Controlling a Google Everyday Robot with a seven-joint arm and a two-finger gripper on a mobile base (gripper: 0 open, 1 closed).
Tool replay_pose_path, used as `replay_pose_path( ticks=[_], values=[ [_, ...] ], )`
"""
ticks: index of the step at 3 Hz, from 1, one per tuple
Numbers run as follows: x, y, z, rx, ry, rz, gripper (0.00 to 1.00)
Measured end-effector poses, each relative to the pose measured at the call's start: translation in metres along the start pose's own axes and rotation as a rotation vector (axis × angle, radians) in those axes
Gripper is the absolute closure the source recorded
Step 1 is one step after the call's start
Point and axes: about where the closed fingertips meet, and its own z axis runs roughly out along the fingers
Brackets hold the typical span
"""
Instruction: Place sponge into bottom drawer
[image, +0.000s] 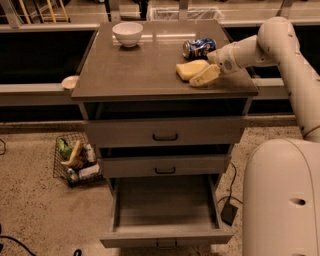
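The pale yellow sponge (189, 69) lies flat on the cabinet top (135, 70), near its right front part. My gripper (204, 76) reaches in from the right and sits right against the sponge's right front side, low over the top. The bottom drawer (165, 238) is pulled out wide at the foot of the cabinet, and its tray shows nothing inside.
A blue soda can (198, 48) lies just behind the sponge and the gripper. A white bowl (127, 33) stands at the back left of the top. The two upper drawers (165, 134) are shut. A wire basket (75, 159) of items sits on the floor to the left. My white base (282, 200) is at the lower right.
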Motion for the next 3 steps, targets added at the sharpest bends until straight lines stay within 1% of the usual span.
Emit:
replay_pose_path(
  ticks=[1,2,3],
  values=[
    [0.001,0.001,0.003,-0.001,0.006,-0.005,0.25],
    [-0.005,0.006,-0.001,-0.003,-0.006,-0.027,0.49],
    [-0.018,0.017,-0.014,0.0,-0.043,-0.057,0.72]
  ],
)
